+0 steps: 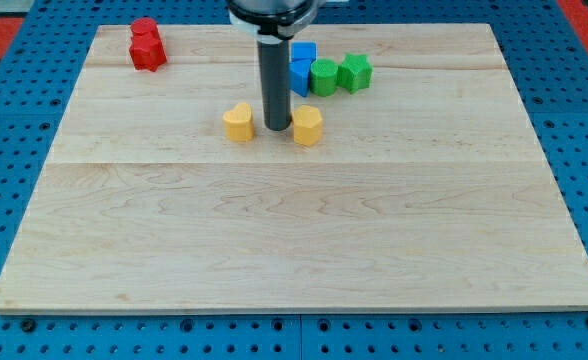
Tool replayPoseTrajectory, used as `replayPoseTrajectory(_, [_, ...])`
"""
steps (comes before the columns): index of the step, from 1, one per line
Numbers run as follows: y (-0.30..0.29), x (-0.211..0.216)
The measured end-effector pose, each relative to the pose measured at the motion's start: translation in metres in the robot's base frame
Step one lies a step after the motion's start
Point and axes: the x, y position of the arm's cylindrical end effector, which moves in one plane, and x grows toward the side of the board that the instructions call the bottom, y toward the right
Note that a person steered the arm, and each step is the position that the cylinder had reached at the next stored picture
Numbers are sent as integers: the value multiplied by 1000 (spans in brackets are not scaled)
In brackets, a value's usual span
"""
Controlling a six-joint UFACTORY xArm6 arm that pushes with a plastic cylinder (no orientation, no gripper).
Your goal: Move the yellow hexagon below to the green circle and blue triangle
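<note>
My tip (277, 127) stands on the board between two yellow blocks. The yellow block to its right (307, 126) looks hexagonal and nearly touches the rod. The yellow block to its left (238, 122) sits a short gap away. Above them, near the view's top, a green round block (323, 76) sits between a blue block (301, 78) on its left and a second green block (355, 72) on its right. Another blue block (303, 53) lies just above the first. The rod hides part of the blue blocks.
A red block (147, 45) sits at the board's top left corner. The wooden board (294, 250) lies on a blue perforated table (4, 150).
</note>
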Motion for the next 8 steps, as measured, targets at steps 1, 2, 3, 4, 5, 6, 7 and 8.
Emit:
replayPoseTrajectory(1, [5,16])
replayPoseTrajectory(2, [6,43])
replayPoseTrajectory(3, [44,44])
replayPoseTrajectory(4, [42,11])
replayPoseTrajectory(5, [45,-7])
replayPoseTrajectory(6, [52,-24])
replayPoseTrajectory(7, [51,-2])
replayPoseTrajectory(8, [12,5])
